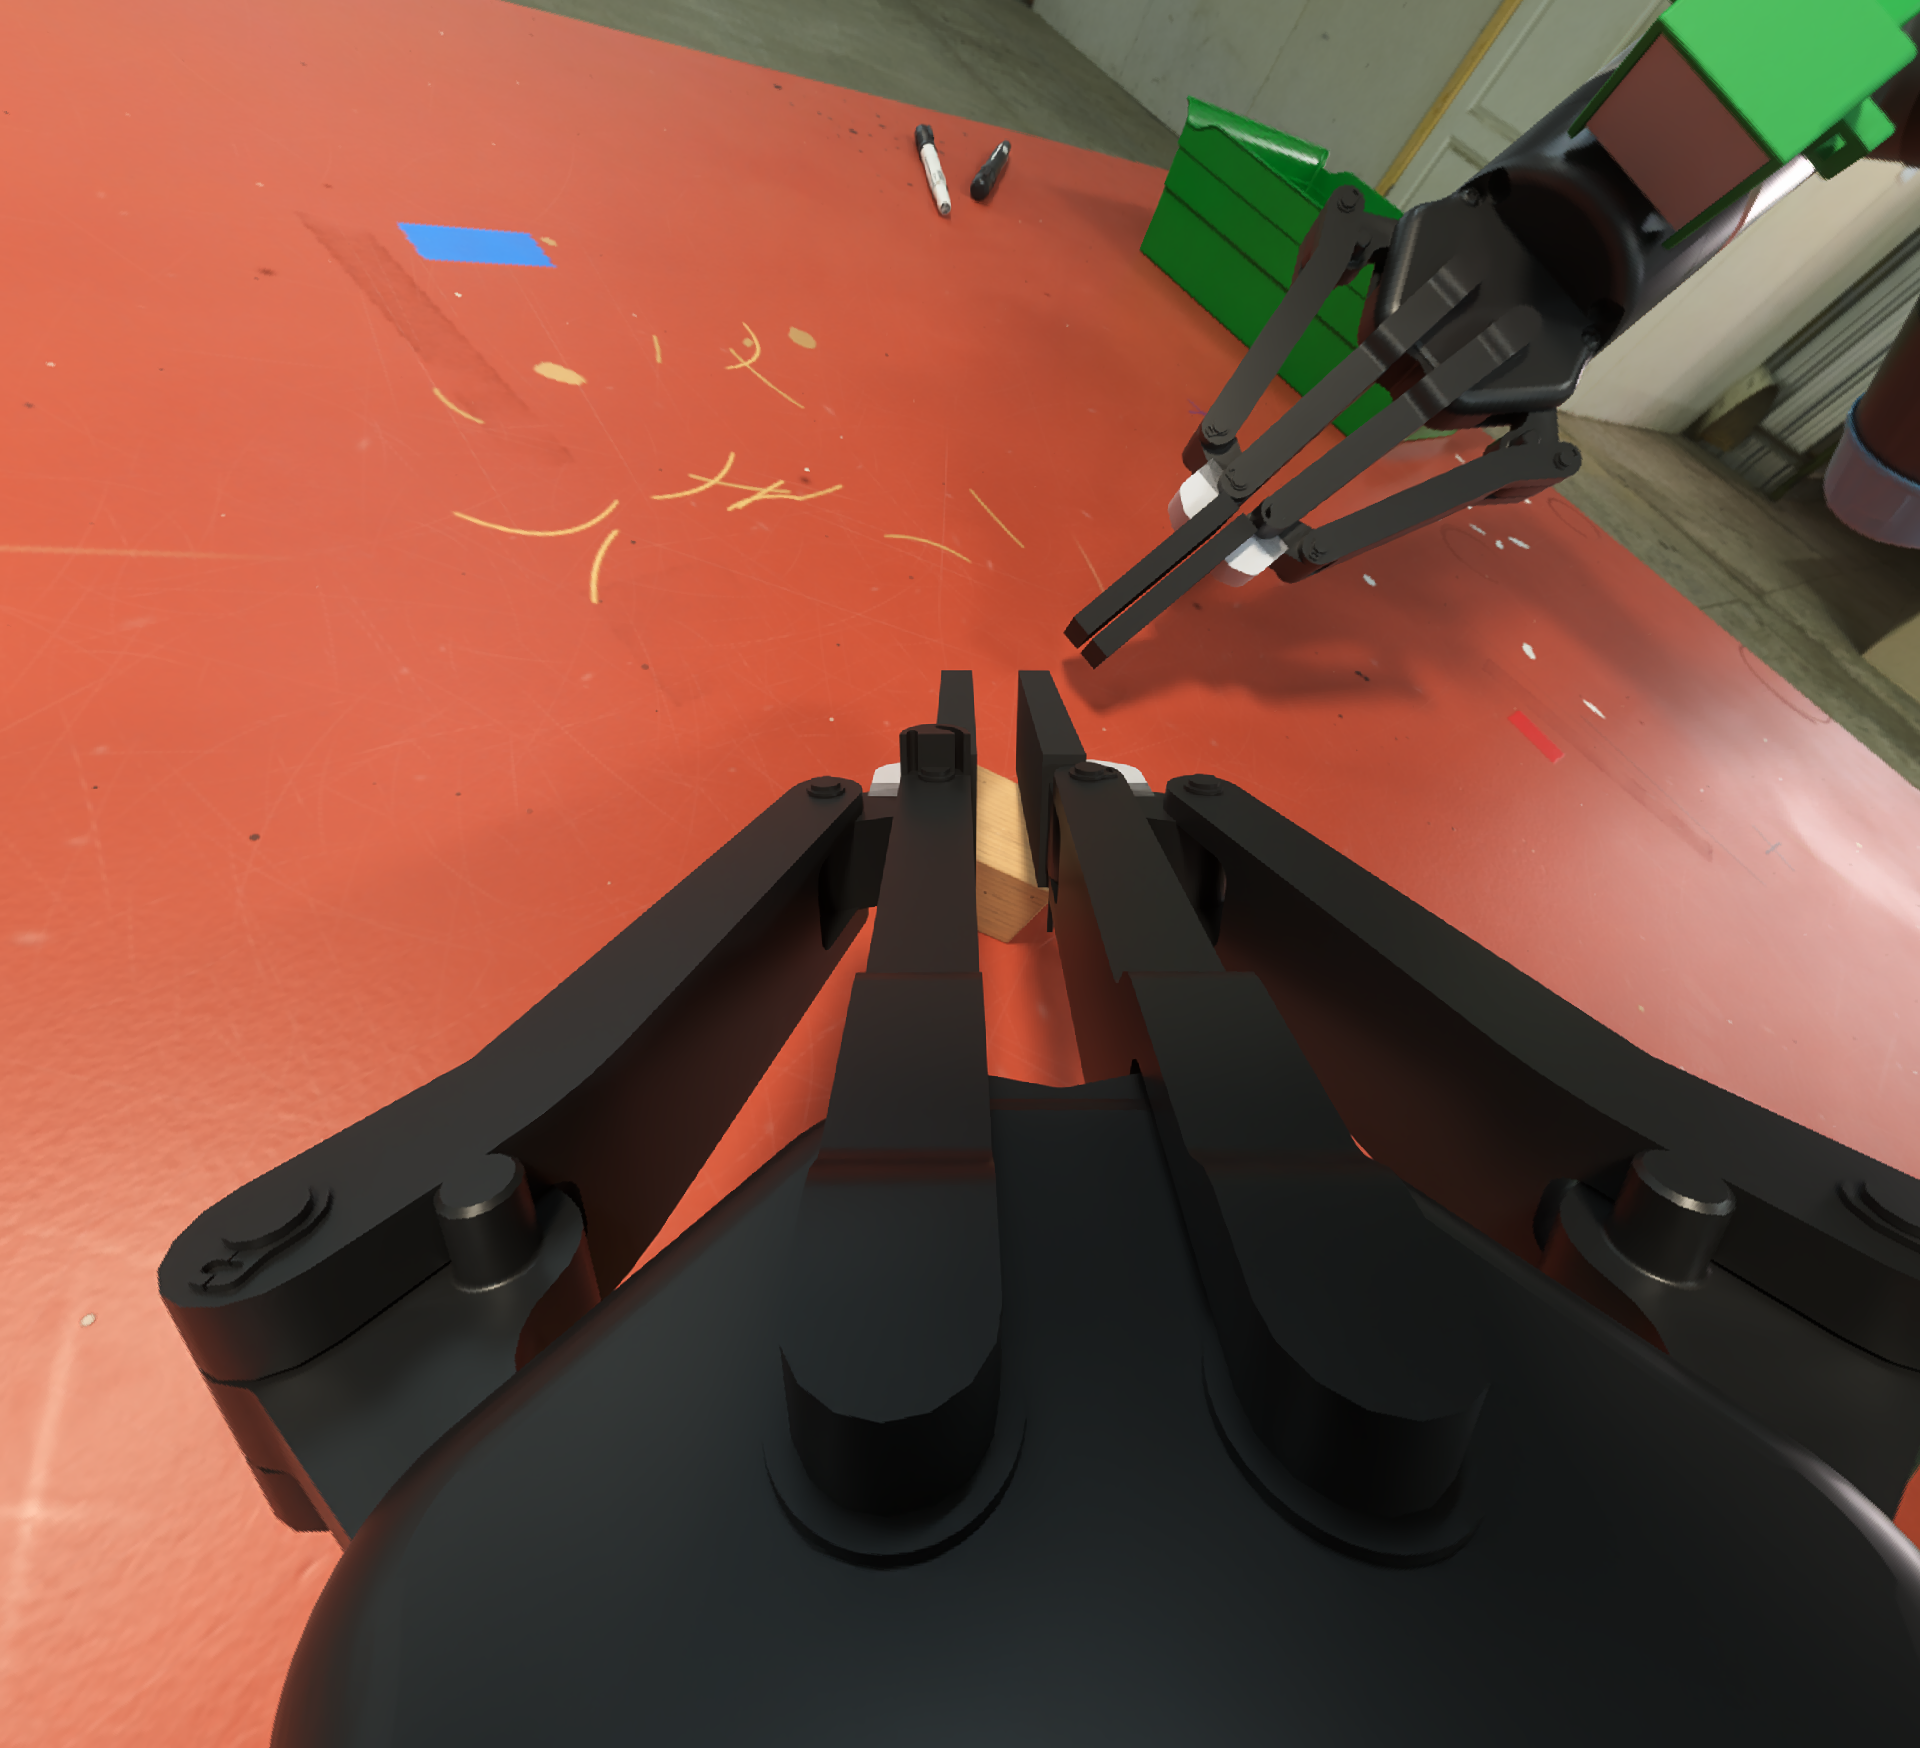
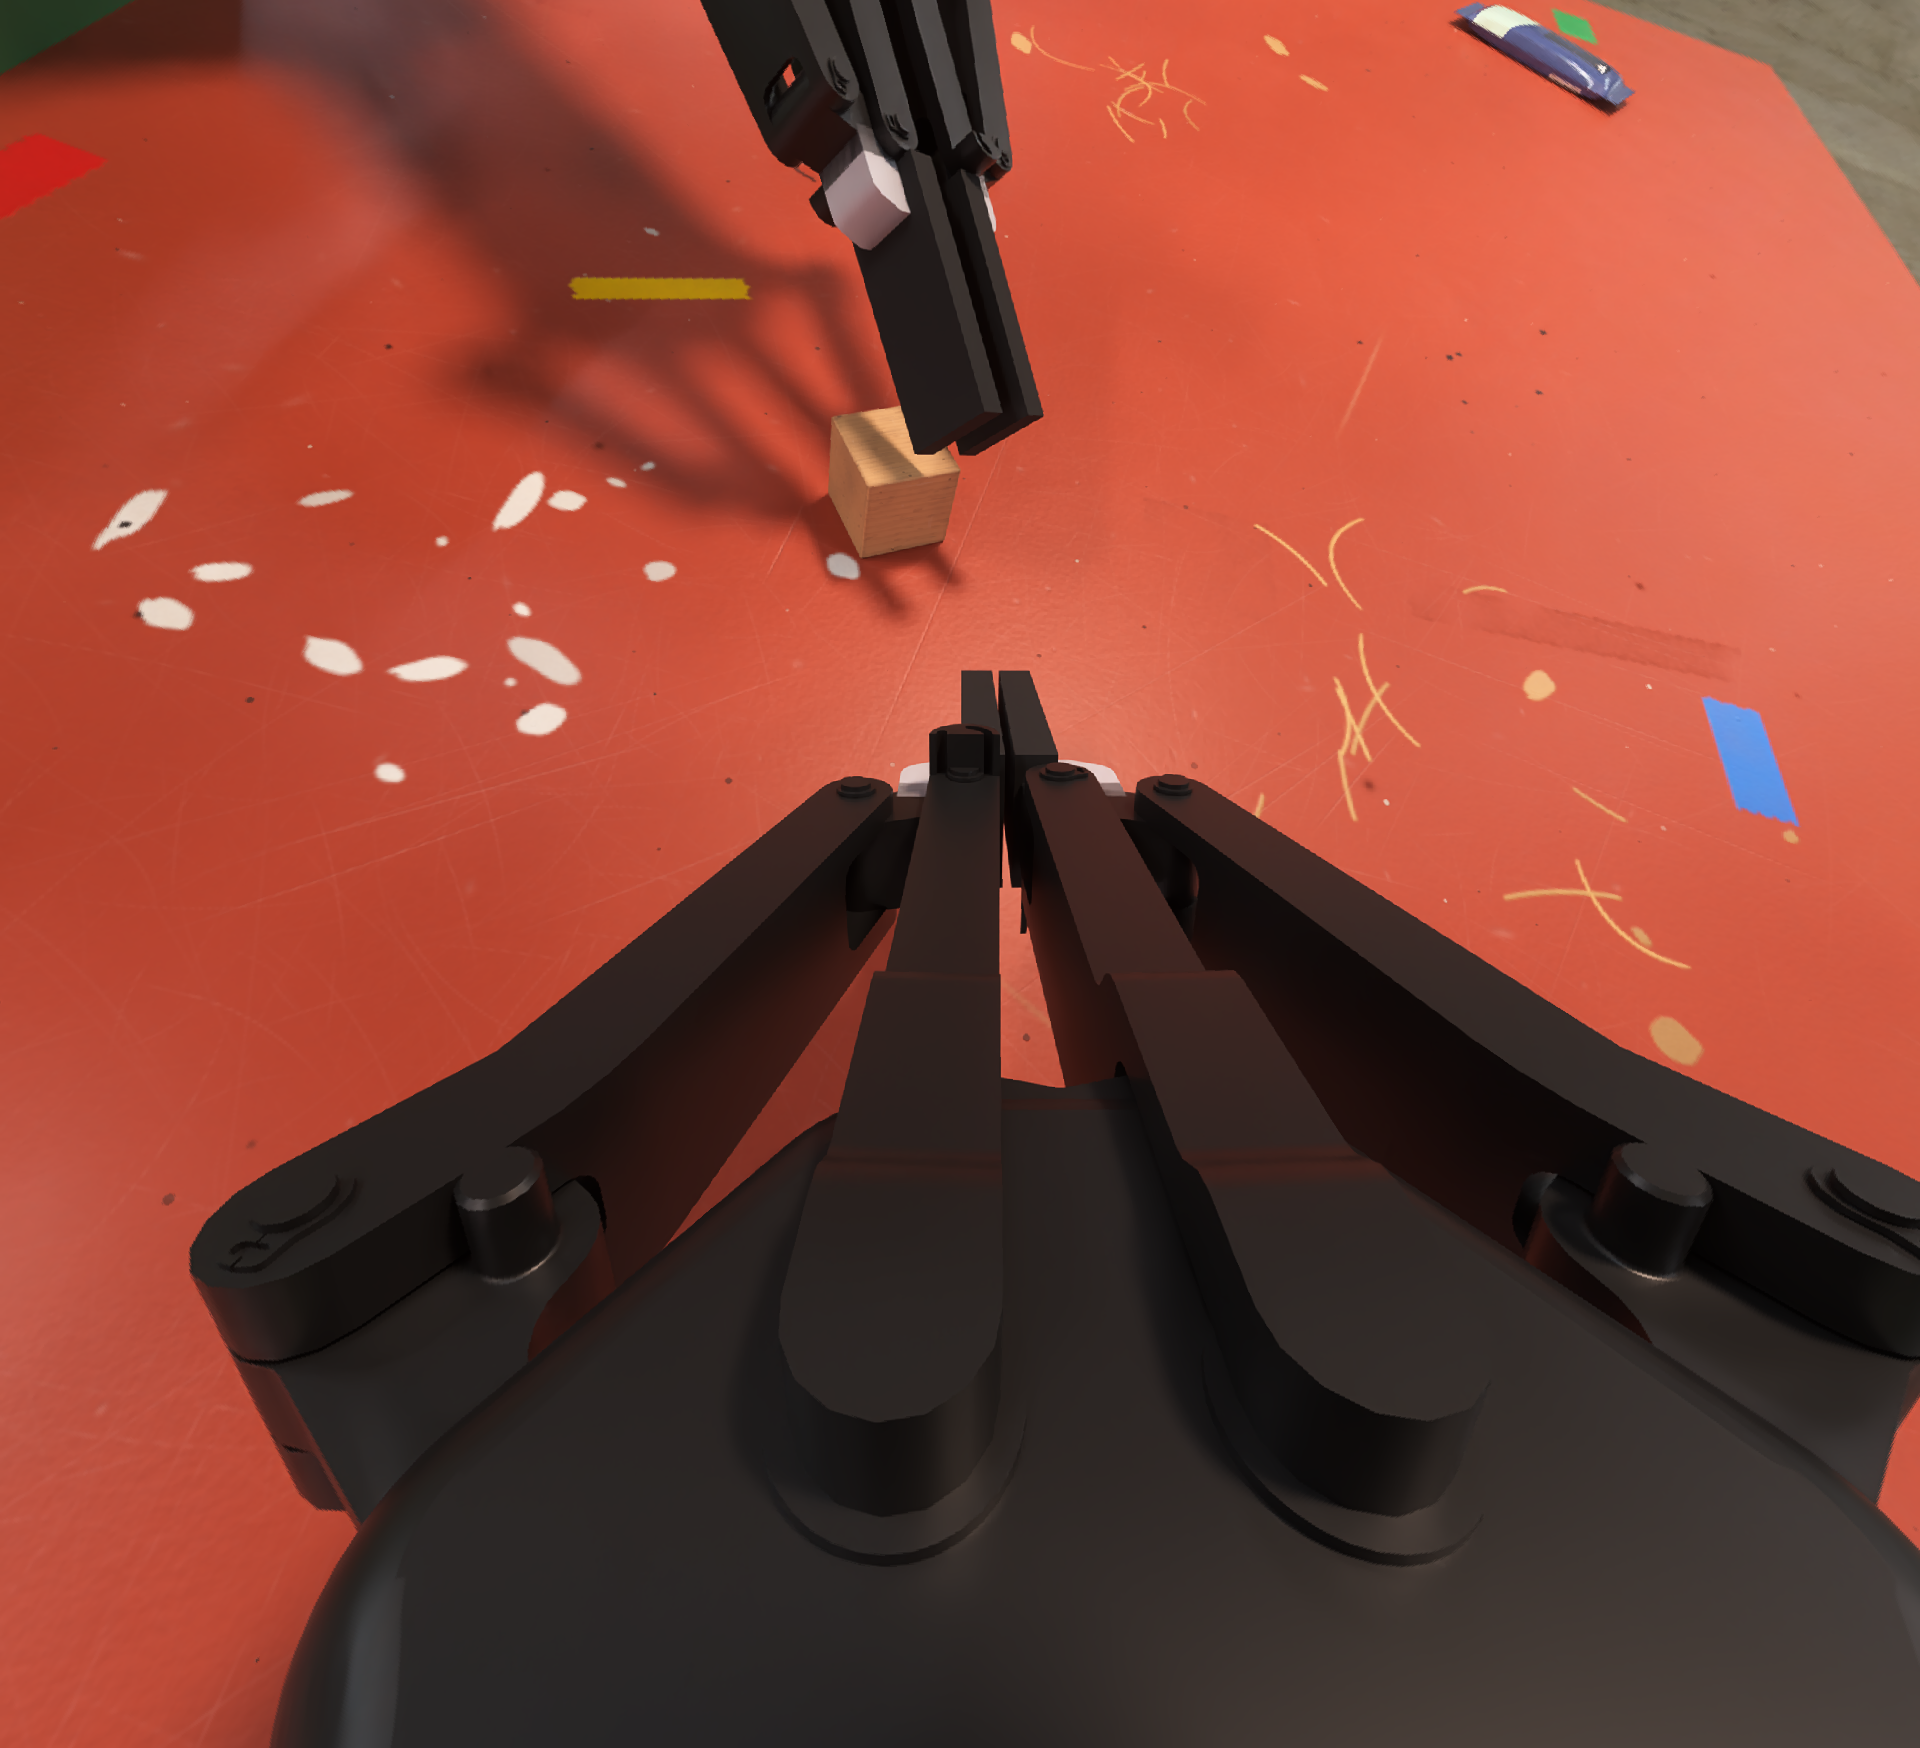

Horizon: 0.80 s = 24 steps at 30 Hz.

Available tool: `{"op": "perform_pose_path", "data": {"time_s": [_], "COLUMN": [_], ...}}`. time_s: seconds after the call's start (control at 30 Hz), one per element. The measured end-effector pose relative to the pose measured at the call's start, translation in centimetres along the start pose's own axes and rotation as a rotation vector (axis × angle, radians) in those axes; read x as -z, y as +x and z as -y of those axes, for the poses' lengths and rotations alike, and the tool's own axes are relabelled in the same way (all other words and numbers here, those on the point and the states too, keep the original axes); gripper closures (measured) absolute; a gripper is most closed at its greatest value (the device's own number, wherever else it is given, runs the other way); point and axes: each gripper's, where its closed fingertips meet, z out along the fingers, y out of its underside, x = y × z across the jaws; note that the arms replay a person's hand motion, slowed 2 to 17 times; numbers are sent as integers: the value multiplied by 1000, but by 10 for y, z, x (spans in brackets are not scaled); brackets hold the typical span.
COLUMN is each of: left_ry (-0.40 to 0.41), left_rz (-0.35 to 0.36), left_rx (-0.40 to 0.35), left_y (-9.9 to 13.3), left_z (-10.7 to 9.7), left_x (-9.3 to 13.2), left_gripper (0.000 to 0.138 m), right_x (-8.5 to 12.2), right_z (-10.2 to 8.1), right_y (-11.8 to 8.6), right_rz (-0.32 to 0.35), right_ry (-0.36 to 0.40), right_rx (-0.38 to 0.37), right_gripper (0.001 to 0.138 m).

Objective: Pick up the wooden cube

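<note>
A small wooden cube point(image 2: 894, 493), pale tan with fine straight grain and crisp edges, is seen resting on the red table point(image 2: 1143, 451). It is just below the nearly closed fingers of the left gripper point(image 1: 997, 690). The right gripper point(image 2: 995, 690) is pressed together, empty, near the cube.

The right gripper point(image 2: 995, 696) is hovering over the red table point(image 2: 1195, 451) with its fingers pressed together and nothing between them. Ahead of it the wooden cube point(image 2: 891, 493) is sitting on the table beside white paint flecks point(image 2: 332, 654), while the left gripper point(image 2: 971, 431) is reaching down from above, its nearly closed fingertips overlapping the cube's top far corner; whether they are touching it is unclear. A yellow tape strip point(image 2: 659, 287) is lying beyond the cube, blue tape point(image 2: 1749, 756) is lying off to the right, and a dark blue packet point(image 2: 1545, 53) is resting near the table's far right corner.
</note>
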Motion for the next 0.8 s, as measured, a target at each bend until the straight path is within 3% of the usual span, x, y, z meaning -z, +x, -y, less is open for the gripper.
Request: {"op": "perform_pose_path", "data": {"time_s": [0.17,0.8], "left_ry": [-32,-46], "left_rz": [11,2], "left_rx": [-9,-28], "left_y": [-2,1], "left_z": [-7,-3], "left_x": [0,-9], "left_gripper": [126,127], "right_x": [-2,-6], "right_z": [-2,-3], "right_y": [-3,-1], "right_rz": [13,-29], "right_ry": [-12,-26], "right_rx": [1,26], "right_gripper": [137,138]}}
